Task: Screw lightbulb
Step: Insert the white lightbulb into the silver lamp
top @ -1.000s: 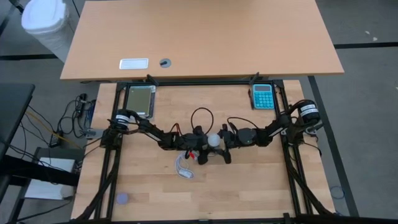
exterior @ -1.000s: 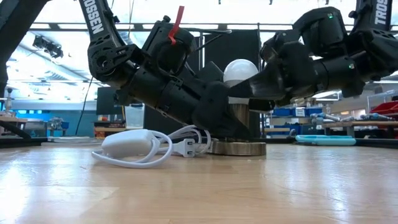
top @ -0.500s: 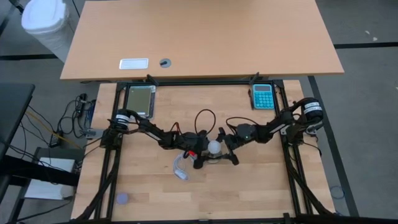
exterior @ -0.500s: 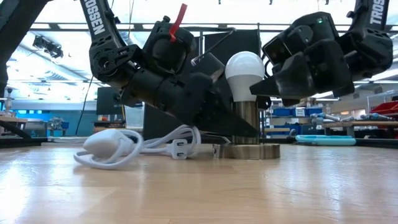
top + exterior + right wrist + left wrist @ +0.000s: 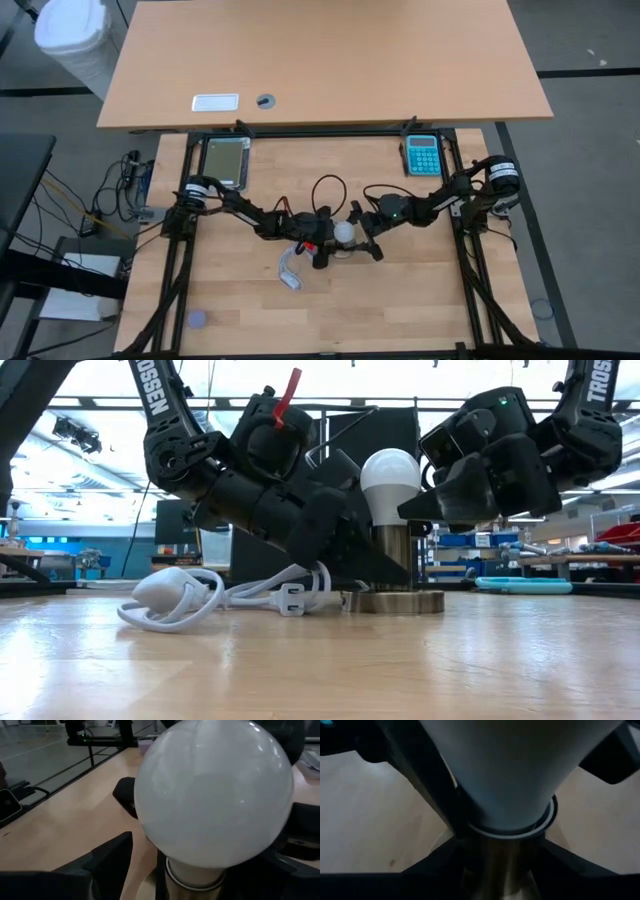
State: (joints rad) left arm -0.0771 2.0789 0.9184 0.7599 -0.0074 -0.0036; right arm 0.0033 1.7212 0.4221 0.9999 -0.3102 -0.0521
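The white lightbulb point(image 5: 390, 472) stands upright in a metal socket stem point(image 5: 392, 550) on a round grey base disc point(image 5: 392, 601), which rests flat on the table's middle; it also shows in the high view point(image 5: 344, 234). My left gripper point(image 5: 334, 245) reaches in from the left and is shut on the stem under the bulb. My right gripper point(image 5: 432, 500) is open at the bulb's right side. Its fingers point(image 5: 112, 857) stand on either side of the bulb's neck point(image 5: 192, 870), apart from it. My left gripper pinches the socket's metal stem point(image 5: 500, 865) between its two fingers, just below the bulb's neck. The fingers point(image 5: 442, 862) come slanting down from the table's left. The stem stands upright with its base disc on the table.
A coiled white cable with a switch point(image 5: 165, 590) and a plug point(image 5: 290, 598) lies left of the socket, under my left arm. A teal calculator point(image 5: 422, 155) and a grey metal plate point(image 5: 224, 160) lie at the far edge. A small round piece point(image 5: 197, 320) lies near left.
My right gripper has stayed open and turned a little beside the bulb. My left gripper has slid the socket with the bulb a little toward the near edge, and the cable has shifted with it.
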